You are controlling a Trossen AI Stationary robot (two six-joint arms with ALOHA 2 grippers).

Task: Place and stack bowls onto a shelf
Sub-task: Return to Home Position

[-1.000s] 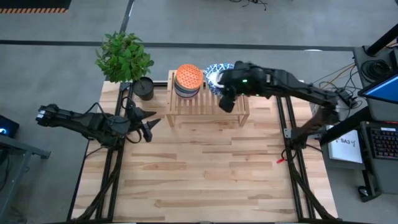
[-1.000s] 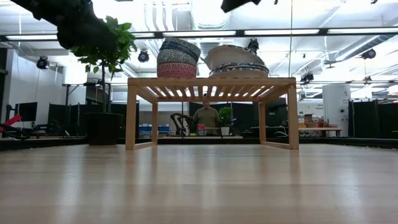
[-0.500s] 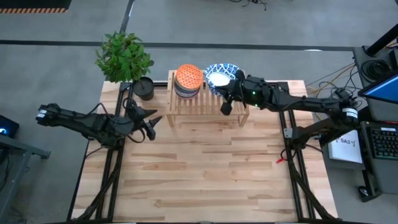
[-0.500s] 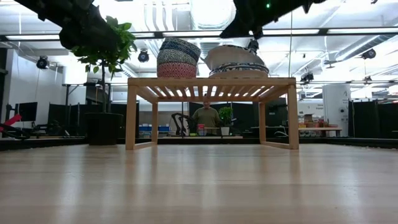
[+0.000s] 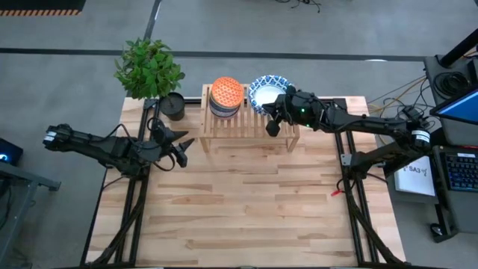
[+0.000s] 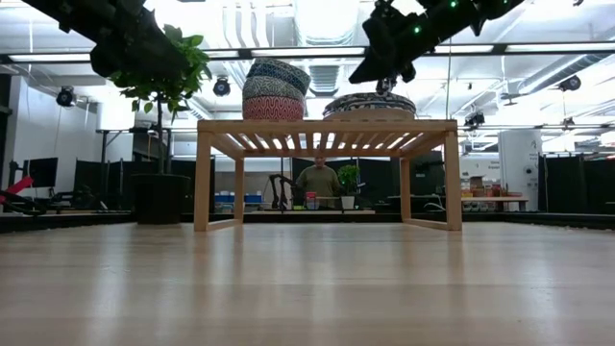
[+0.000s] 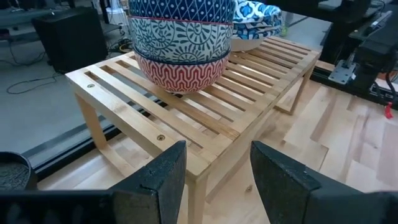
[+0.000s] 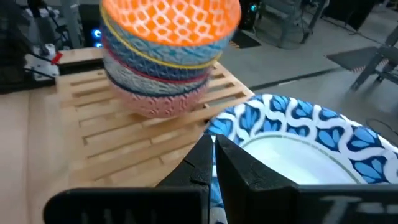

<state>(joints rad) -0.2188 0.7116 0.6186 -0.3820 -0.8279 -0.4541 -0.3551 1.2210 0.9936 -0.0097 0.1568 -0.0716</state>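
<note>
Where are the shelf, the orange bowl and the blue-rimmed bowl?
shelf (image 6: 327, 126): low view, front rail.
orange bowl (image 5: 226, 91): high view, centre.
blue-rimmed bowl (image 8: 298, 155): right wrist view, white centre.

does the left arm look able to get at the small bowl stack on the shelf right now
Probably yes: the left gripper hangs open facing the shelf, nothing between it and the small bowl stack. The right gripper is off by the wide bowls.

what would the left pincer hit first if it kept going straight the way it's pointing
Probably the shelf: its near edge lies right ahead of the open left pincer. The stack of small bowls sits farther back, on top.
</note>
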